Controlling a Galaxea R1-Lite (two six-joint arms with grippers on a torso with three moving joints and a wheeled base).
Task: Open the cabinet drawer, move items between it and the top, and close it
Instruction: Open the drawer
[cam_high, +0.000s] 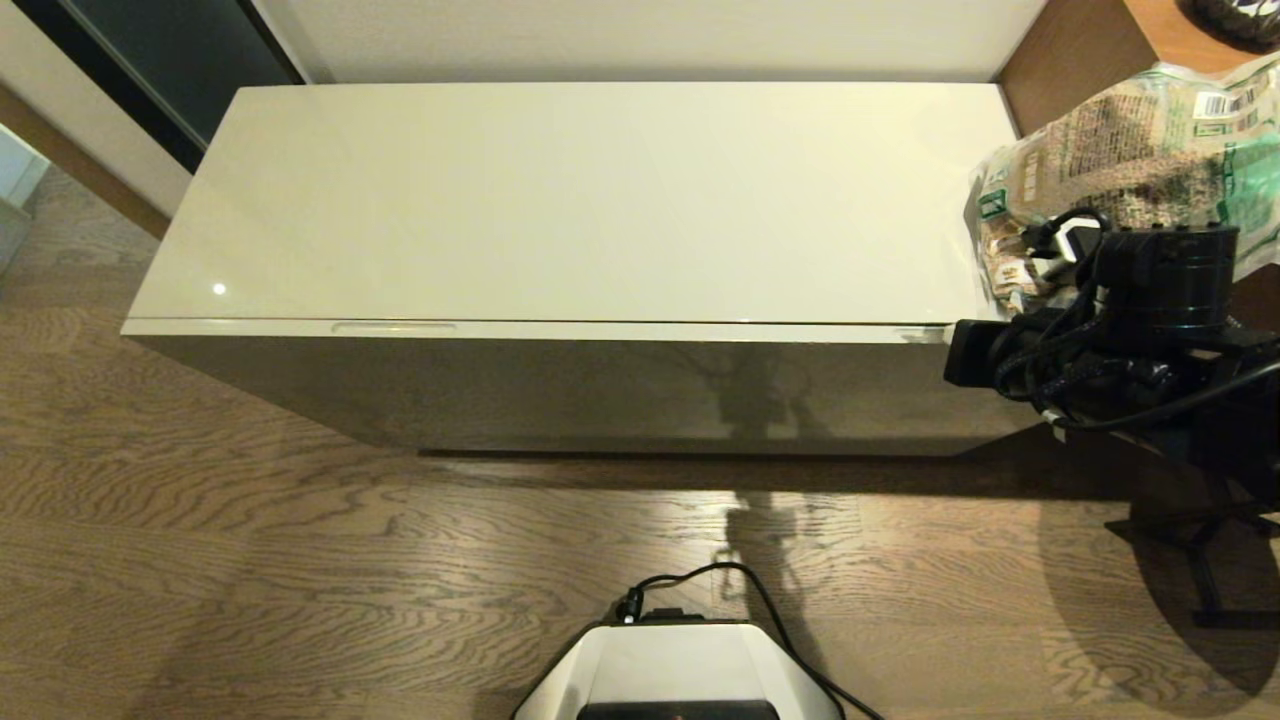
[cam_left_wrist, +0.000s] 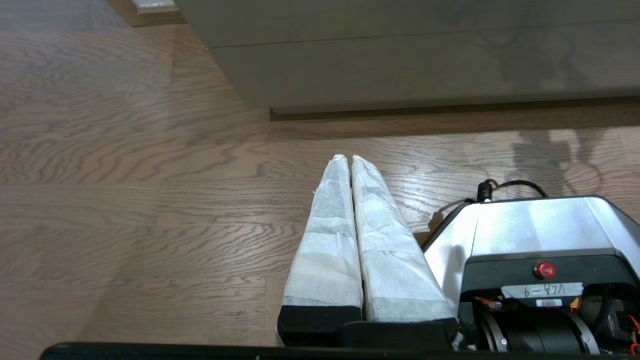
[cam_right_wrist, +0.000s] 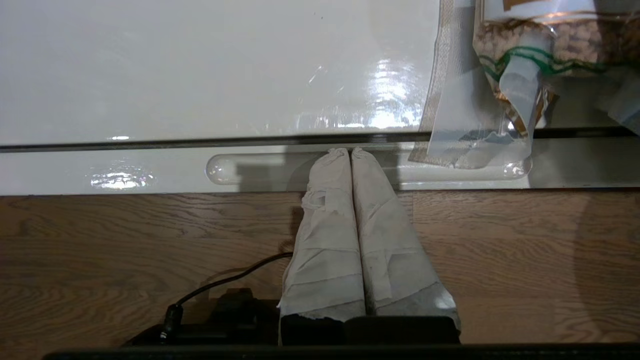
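The cabinet drawer (cam_high: 600, 365) is shut, its front flush under the glossy cream top (cam_high: 580, 200). One slot handle (cam_high: 394, 326) sits at the left and the other (cam_right_wrist: 250, 169) at the right. My right gripper (cam_right_wrist: 350, 151) is shut and empty, its wrapped tips resting in the right slot handle. The clear bag (cam_high: 1130, 150) with green print and brown contents lies on the top's right end; one corner (cam_right_wrist: 470, 145) hangs over that handle. My left gripper (cam_left_wrist: 348, 159) is shut over the floor, parked by the base. The small white packet is out of view.
Brown wooden furniture (cam_high: 1075, 45) adjoins the cabinet's right end, and the bag spills onto it. The right arm's wrist (cam_high: 1120, 330) hangs in front of the cabinet's right corner. My base (cam_high: 680, 670) and its black cable stand on the wood floor before the cabinet.
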